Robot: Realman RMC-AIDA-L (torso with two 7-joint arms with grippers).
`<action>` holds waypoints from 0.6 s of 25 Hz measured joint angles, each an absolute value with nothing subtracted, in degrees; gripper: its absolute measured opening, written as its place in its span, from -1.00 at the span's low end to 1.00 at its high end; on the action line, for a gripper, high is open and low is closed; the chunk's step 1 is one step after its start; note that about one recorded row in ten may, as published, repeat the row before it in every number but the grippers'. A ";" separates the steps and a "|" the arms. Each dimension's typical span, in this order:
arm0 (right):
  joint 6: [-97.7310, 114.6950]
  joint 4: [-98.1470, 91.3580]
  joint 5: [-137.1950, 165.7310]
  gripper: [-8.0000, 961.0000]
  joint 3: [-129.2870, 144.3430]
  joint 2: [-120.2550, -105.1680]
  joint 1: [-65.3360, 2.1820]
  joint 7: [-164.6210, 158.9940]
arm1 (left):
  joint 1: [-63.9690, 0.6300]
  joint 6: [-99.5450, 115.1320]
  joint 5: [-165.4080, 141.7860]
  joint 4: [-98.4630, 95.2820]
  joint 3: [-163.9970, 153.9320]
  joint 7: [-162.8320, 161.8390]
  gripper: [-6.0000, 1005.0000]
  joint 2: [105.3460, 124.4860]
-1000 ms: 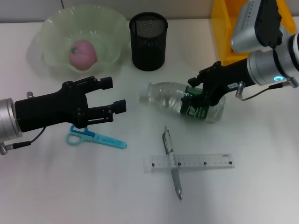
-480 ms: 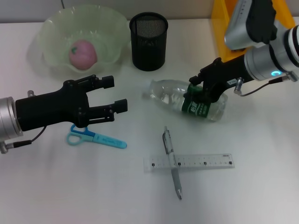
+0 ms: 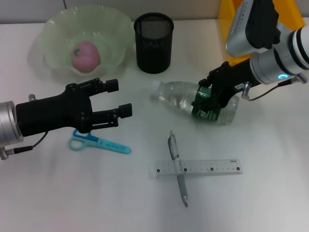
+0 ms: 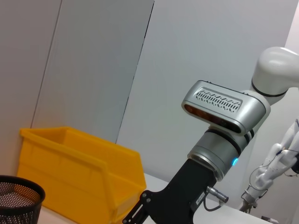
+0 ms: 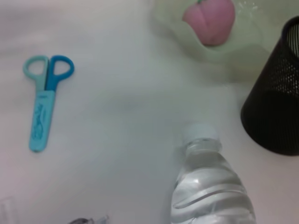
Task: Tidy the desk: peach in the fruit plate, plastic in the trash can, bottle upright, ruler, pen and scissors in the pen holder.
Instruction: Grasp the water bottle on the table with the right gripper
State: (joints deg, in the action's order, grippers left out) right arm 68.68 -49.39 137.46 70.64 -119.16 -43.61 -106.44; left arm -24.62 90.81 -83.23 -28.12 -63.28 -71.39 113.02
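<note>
Right tool clamped on the lying bottle; left tool idle, fingers apart.

Head view: the right tool (image 3: 208, 96) grips the bottle (image 3: 193, 102) at its green label, bottle on its side on the bench (image 3: 72, 193), cap toward the pen holder (image 3: 153, 42). The left tool (image 3: 118, 99) hovers above the scissors (image 3: 99, 142). The pen (image 3: 177, 168) crosses the ruler (image 3: 197, 168); the peach (image 3: 85, 56) sits in the fruit plate (image 3: 116, 24).
Left wrist view: the yellow bin (image 4: 79, 175) beside the right arm.
Right wrist view: the bottle's cap lies near the pen holder, scissors well apart.
</note>
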 joint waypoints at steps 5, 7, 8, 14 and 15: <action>68.42 -48.93 138.25 0.29 71.57 -119.22 -43.82 -106.51 | -24.82 90.80 -83.13 -28.15 -63.28 -71.48 0.47 113.08; 67.94 -48.61 138.45 0.29 71.59 -119.23 -43.99 -107.01 | -24.84 90.81 -83.11 -28.30 -63.28 -71.66 0.47 113.10; 67.59 -48.41 138.75 0.29 71.60 -119.23 -44.17 -107.50 | -24.84 90.81 -83.11 -28.41 -63.28 -71.76 0.47 113.10; 67.00 -47.28 140.13 0.29 72.10 -119.27 -44.97 -108.87 | -24.87 90.80 -83.13 -28.82 -63.28 -72.09 0.46 113.11; 67.09 -47.24 140.23 0.35 72.33 -119.27 -44.98 -108.85 | -24.87 90.80 -83.13 -28.82 -63.28 -72.09 0.46 113.11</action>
State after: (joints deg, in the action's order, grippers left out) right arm 67.09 -47.24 140.23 72.33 -119.27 -44.98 -108.85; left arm -24.87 90.80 -83.13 -28.82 -63.28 -72.09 113.11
